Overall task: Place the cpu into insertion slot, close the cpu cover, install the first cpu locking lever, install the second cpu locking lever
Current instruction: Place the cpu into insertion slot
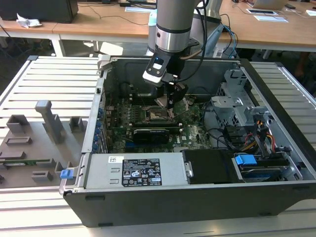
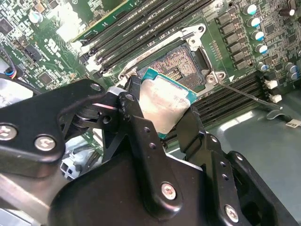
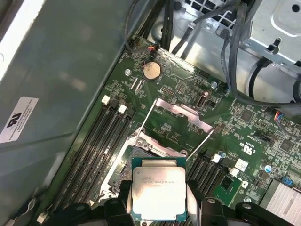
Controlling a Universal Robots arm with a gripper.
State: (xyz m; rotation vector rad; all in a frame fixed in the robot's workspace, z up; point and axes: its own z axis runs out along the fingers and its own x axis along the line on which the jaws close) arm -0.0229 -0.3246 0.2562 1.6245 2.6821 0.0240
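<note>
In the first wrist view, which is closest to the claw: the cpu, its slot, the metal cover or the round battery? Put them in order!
1. The cpu, gripped in the claw.
2. The insertion slot, just past the cpu.
3. The cpu cover, raised open beyond the slot.
4. The round battery, farthest, near the board's edge.

In the second wrist view the cpu (image 2: 167, 101) hides part of the insertion slot (image 2: 181, 63), and the black fingers (image 2: 135, 120) cover the cpu's two side edges and the board (image 2: 235, 44) under them.
</note>
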